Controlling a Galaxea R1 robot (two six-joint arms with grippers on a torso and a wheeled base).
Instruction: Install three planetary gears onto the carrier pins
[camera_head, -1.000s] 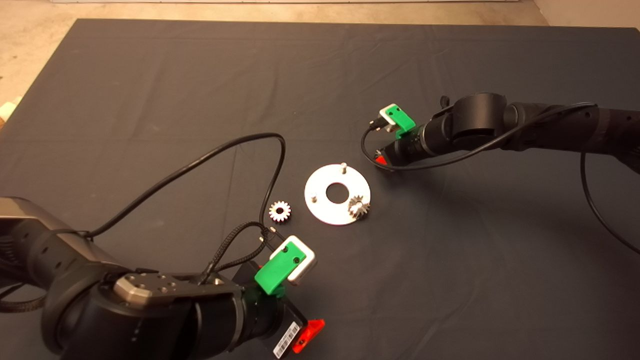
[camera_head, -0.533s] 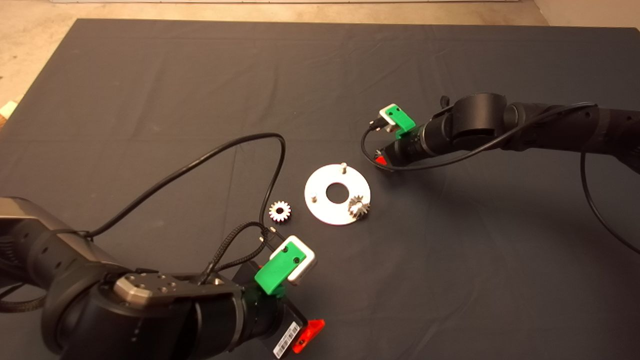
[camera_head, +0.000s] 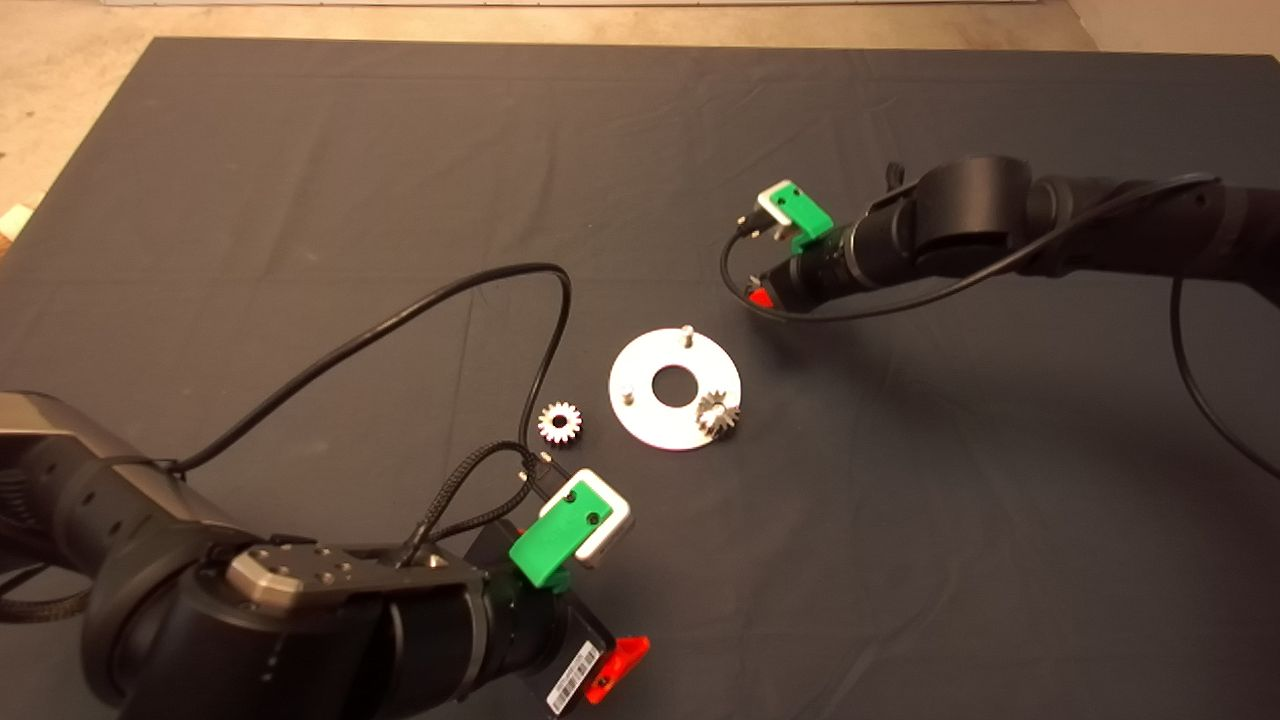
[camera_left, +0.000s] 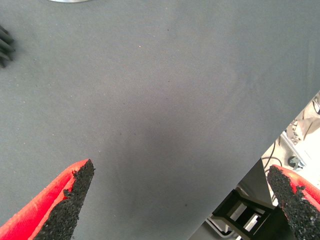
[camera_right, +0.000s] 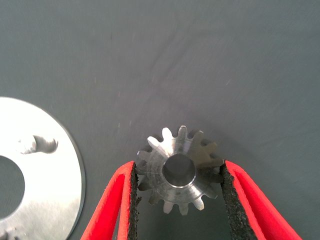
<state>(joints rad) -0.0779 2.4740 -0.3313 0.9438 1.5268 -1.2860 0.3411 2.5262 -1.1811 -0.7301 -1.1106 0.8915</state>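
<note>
The silver carrier disc (camera_head: 650, 410) lies mid-mat with two bare pins (camera_head: 687, 331) (camera_head: 627, 395). One planetary gear (camera_head: 717, 413) sits on the disc's third pin. A second gear (camera_head: 560, 422) lies loose on the mat to the left of the disc. My right gripper (camera_head: 760, 296) hovers just beyond the disc's far right rim. In the right wrist view this gripper (camera_right: 179, 169) is shut on a third gear (camera_right: 179, 170), held flat above the mat beside the disc (camera_right: 50, 170). My left gripper (camera_head: 612, 672) waits open and empty near the front edge; its fingers (camera_left: 70, 200) stand wide apart.
A black cable (camera_head: 420, 310) from the left arm loops over the mat next to the loose gear. The mat's front edge and some equipment below it (camera_left: 295, 145) show in the left wrist view.
My right gripper has risen and drawn back a little from the disc with the gear in it. The left arm, the disc and the other gears have not moved.
</note>
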